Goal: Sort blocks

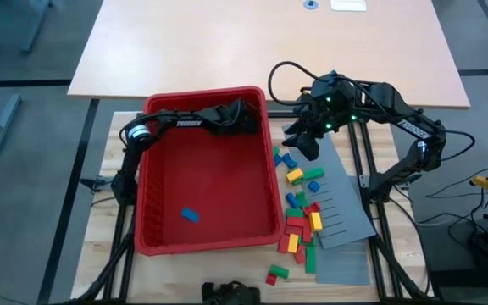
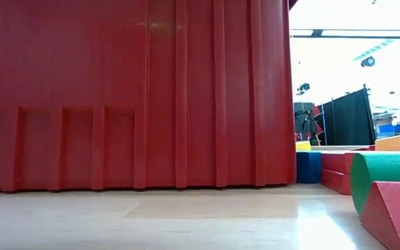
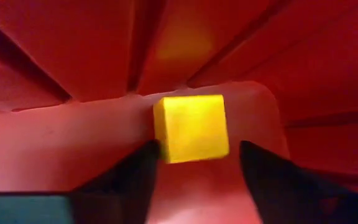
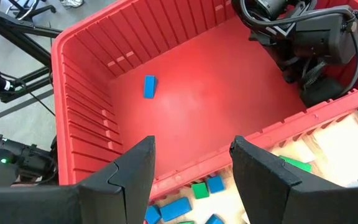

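Sorting has barely begun, judging by the pile: most blocks (image 1: 302,222) lie on the bench (image 1: 108,161) beside the bin (image 1: 155,241), some on a grey panel (image 1: 346,220). One blue block (image 1: 191,215) lies inside. Farther back, the right gripper (image 1: 299,146) hovers spread and empty; the left gripper (image 3: 194,163), in the bin's far corner, straddles a yellow block (image 3: 191,127), fingers apart.

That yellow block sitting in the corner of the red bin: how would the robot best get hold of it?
Probably by its two free side faces, coming from above and in front. The yellow block sits close against the red bin wall, so that side is blocked. The left gripper already has an open finger beside each face, and the block looks square enough for flat contact.
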Robot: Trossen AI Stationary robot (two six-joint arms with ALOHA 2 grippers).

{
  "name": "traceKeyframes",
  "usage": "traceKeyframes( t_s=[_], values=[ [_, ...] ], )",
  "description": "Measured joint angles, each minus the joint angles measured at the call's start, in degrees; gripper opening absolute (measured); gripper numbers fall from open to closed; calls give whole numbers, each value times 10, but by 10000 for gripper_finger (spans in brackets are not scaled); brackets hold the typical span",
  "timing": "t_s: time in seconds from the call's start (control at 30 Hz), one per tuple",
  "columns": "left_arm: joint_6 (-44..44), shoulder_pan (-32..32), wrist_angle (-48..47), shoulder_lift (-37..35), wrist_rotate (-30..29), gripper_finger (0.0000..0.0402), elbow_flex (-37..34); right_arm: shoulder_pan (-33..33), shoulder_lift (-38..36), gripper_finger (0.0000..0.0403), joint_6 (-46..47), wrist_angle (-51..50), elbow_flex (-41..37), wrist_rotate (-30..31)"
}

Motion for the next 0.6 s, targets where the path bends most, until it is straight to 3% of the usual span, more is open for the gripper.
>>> traceKeyframes(
  t_s=[0.27, 0.6],
  values=[
    [21, 1, 17, 0, 15, 24, 0, 0, 0, 185, 0, 0, 0, 0],
    [59, -4, 23, -8, 40, 10, 0, 0, 0, 185, -2, 0, 0, 0]
  ],
)
